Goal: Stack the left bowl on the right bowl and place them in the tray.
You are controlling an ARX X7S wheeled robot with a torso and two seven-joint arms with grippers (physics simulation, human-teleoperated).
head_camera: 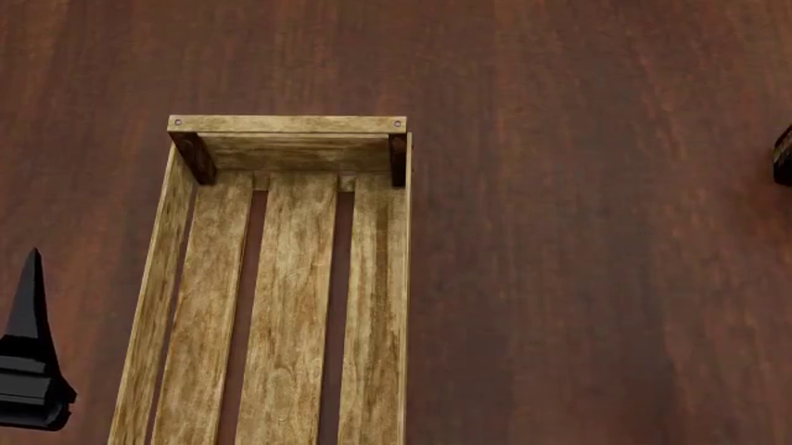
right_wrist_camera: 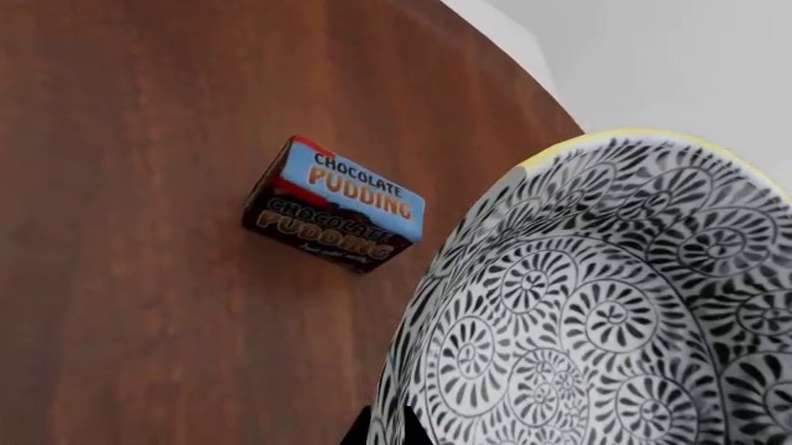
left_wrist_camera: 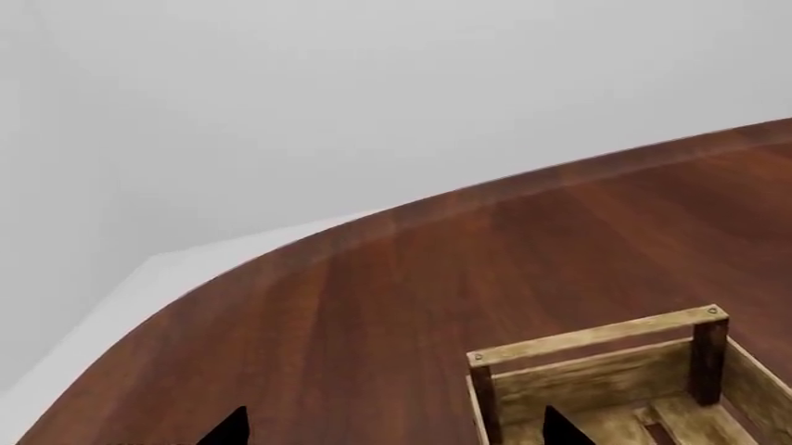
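Note:
The tray (head_camera: 285, 123), a long crate of pale wood with dark corner posts, lies empty on the brown table in the head view. Its end also shows in the left wrist view (left_wrist_camera: 594, 341). My left gripper (left_wrist_camera: 396, 432) is open and empty, its fingertips wide apart, beside the tray's left side (head_camera: 28, 362). In the right wrist view a black-and-white patterned bowl with a yellow rim (right_wrist_camera: 594, 306) fills the lower right of the frame. My right gripper (right_wrist_camera: 386, 428) is shut on its wall, one finger on each side. Only one bowl shows. No bowl shows in the head view.
A chocolate pudding box (right_wrist_camera: 334, 218) lies on the table beyond the bowl. A dark object (head_camera: 782, 153) pokes in at the head view's right edge. The table's curved edge (left_wrist_camera: 371, 222) runs past the tray's end, and it also shows near the bowl (right_wrist_camera: 520, 56).

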